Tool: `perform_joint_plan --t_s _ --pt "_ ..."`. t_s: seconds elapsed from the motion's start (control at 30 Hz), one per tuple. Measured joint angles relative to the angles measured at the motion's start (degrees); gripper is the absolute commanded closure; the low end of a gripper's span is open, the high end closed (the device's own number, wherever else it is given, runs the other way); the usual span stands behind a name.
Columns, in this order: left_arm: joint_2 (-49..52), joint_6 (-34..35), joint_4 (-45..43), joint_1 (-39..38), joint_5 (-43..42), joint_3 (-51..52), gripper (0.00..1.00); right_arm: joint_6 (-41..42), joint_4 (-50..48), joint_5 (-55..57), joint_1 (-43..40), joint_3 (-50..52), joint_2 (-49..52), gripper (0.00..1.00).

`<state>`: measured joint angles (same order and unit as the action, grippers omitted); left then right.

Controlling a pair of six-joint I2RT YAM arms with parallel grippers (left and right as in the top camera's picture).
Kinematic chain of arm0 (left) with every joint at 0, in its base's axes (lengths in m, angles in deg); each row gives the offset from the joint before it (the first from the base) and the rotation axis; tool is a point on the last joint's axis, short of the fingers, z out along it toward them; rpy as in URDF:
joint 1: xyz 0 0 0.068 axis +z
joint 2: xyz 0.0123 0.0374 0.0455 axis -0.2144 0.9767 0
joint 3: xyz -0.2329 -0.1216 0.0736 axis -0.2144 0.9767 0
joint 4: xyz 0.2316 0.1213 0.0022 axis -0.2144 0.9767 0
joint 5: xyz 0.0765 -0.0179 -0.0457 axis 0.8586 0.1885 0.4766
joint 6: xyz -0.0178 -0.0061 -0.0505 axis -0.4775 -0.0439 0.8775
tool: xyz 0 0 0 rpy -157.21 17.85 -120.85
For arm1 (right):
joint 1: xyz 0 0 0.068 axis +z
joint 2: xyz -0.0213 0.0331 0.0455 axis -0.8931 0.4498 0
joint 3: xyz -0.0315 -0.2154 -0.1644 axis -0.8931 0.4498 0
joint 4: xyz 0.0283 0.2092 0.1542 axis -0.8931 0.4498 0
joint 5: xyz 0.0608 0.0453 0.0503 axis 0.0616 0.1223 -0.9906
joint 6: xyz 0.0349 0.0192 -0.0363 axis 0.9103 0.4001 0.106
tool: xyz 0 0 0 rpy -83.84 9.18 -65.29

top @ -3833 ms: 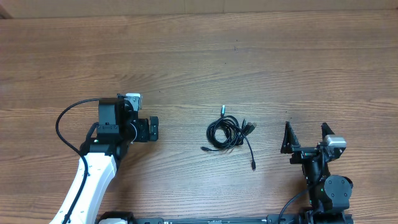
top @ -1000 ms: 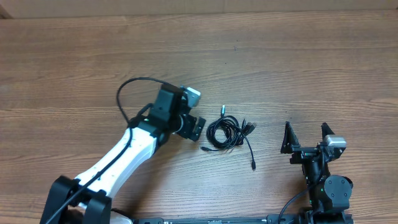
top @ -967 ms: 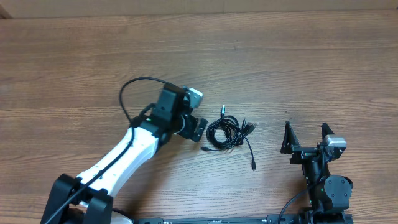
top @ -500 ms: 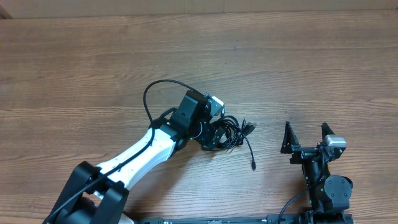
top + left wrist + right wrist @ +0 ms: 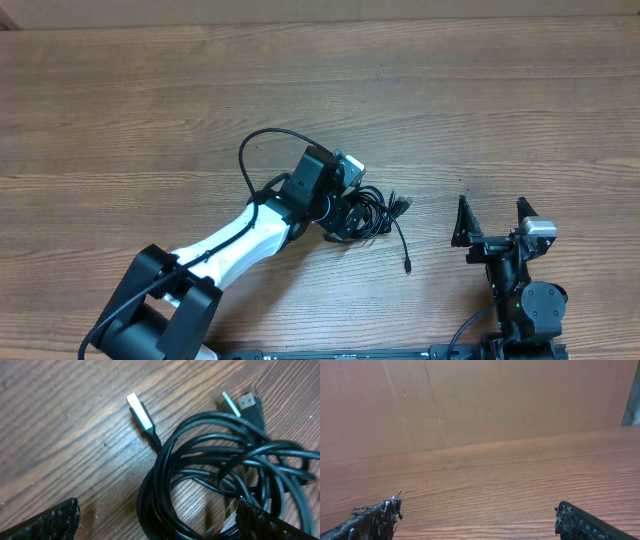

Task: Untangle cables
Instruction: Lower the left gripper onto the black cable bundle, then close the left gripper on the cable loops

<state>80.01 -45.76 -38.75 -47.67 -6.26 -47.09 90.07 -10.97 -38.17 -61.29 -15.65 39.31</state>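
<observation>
The cables [image 5: 372, 214] lie in a small knotted bundle of thin black cords just right of the centre of the overhead frame, on the wooden surface [image 5: 150, 100]. One loose tail runs out of the bundle toward the lower right and ends in a small plug [image 5: 408, 266]. The left end effector [image 5: 347, 214] sits over the left part of the bundle with its jaws spread wide and nothing gripped between them; whether its fingers touch the cords cannot be told. In the left wrist view its 2 fingertips [image 5: 50, 520] show at the bottom corners of the frame, and the coiled cables [image 5: 220, 475] fill the middle and right. 2 plug tips stick out at the top – a silvery one [image 5: 139, 411] at upper centre and one with a blue insert [image 5: 241, 404] at upper right. The right end effector [image 5: 490, 222] rests at the lower right of the overhead frame, well apart from the bundle, jaws wide and empty. Its own view shows only bare surface [image 5: 520, 475] and a brown cardboard wall [image 5: 470, 400] – no cords.
</observation>
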Motion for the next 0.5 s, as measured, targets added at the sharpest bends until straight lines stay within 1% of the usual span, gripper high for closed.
perform_joint_plan --t_s 0.17,0.23,0.37,0.4,0.43,0.5 --pt "2.4 -1.25 0.76 0.0 0.04 0.0 0.05 -0.02 -0.02 0.0 0.0 0.0 0.0 0.0" --pt "2.67 -1.46 1.33 0.0 0.31 0.0 0.12 -0.04 0.02 0.0 0.0 0.0 0.0 0.0" --pt "2.67 -1.97 1.64 0.0 0.87 0.0 0.3 -0.02 -0.02 0.0 0.0 0.0 0.0 0.0" --pt "2.67 -2.16 1.86 0.0 1.14 0.0 0.36 -0.02 0.0 0.0 0.0 0.0 0.0 0.0" --pt "2.67 -2.27 2.05 0.0 1.31 0.0 0.39 -0.02 -0.02 0.0 0.0 0.0 0.0 0.0" --pt "2.67 -2.58 2.82 0.0 1.79 0.0 0.4 -0.02 0.0 -0.02 0.0 0.0 0.0 0.0"
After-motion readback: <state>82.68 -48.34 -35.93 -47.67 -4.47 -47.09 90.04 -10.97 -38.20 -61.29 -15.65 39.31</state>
